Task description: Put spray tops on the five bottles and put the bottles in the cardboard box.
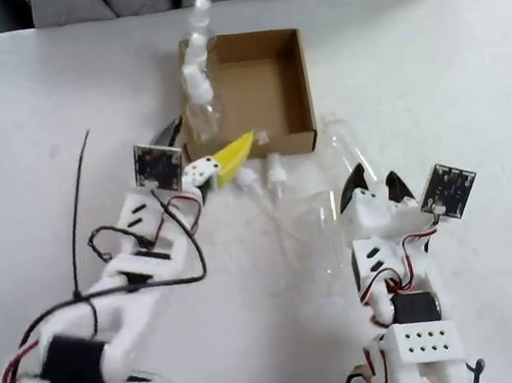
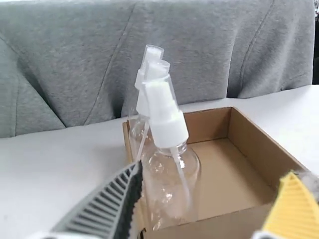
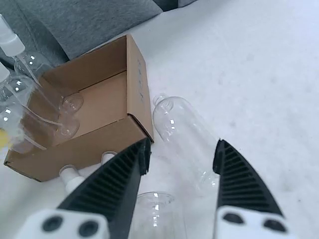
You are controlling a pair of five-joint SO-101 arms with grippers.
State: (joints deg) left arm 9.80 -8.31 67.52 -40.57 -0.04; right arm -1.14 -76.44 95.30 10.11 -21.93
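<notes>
**High view: both claws open, capped bottles standing in the box**

Nearest, the right claw [image 1: 376,178] hangs low over the table [image 1: 470,73], its black fingers spread and nothing between them. Just left of it a clear bottle [image 1: 324,229] lies on its side with no top. Just beyond the claw a second bottle [image 3: 182,127], also bare at the neck, lies beside the near right corner of the box [image 1: 265,89]. Two loose spray tops [image 1: 277,171] lie on the table just in front of the box's near wall. The left claw [image 1: 216,130] sits at the box's near left corner, its grey and yellow fingers wide apart and holding nothing. The yellow finger is by the near wall and the grey one is outside the left wall. Inside the box, capped bottles [image 2: 172,169] stand in a row along the left wall, leaning a little. There are at least two, and I cannot tell the exact count. Farthest back, grey fabric [image 2: 75,59] rises behind the table.
</notes>
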